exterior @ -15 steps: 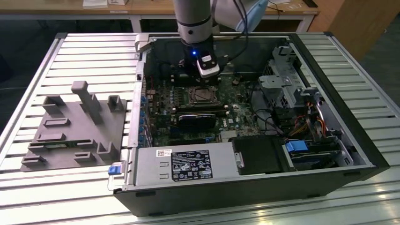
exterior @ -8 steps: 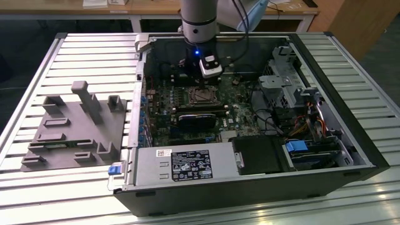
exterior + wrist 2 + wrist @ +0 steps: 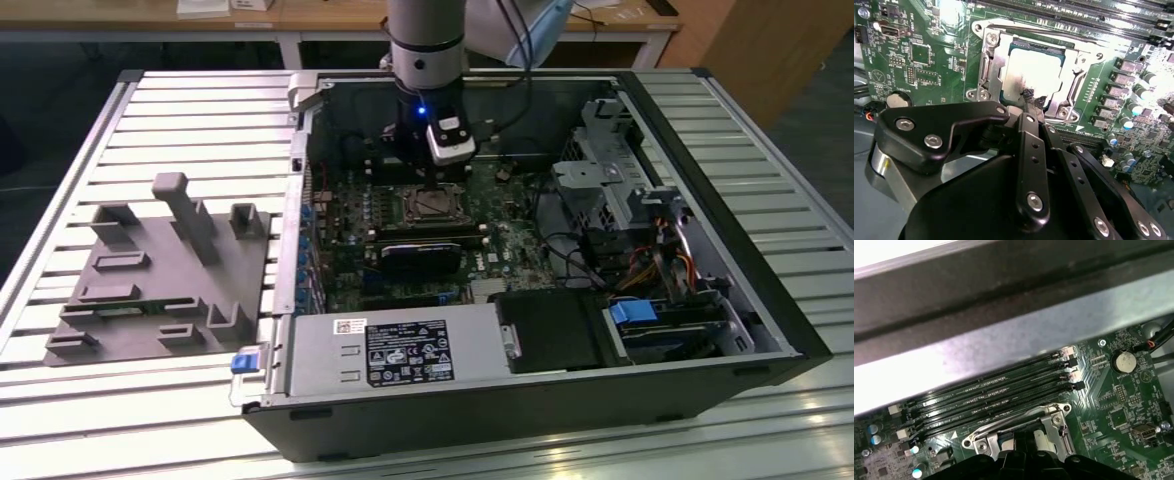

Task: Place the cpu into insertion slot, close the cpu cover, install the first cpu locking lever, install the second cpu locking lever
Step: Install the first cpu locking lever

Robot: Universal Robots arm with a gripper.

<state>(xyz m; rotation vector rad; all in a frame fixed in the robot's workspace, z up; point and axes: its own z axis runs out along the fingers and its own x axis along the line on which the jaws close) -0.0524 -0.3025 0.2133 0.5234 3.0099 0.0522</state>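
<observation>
The cpu [image 3: 1034,70], a flat square chip with a silver top, lies in the insertion slot [image 3: 430,206] on the green motherboard inside the open computer case. The cpu cover [image 3: 993,65], a silvery metal frame, lies flat around the chip. A thin wire locking lever [image 3: 1029,25] runs along one side of the socket. My gripper [image 3: 1030,96] hangs straight above the socket, its black fingertips together at the chip's edge by the cover's rim, with nothing seen between them. In the exterior view the gripper [image 3: 435,188] is just over the socket.
Memory slots [image 3: 994,390] run beside the socket, under the case wall [image 3: 1004,340]. A black block [image 3: 420,255] sits next to the socket. The power supply [image 3: 387,350] and drive cage [image 3: 614,180] stand inside the case. A grey fixture [image 3: 160,270] rests on the slatted table.
</observation>
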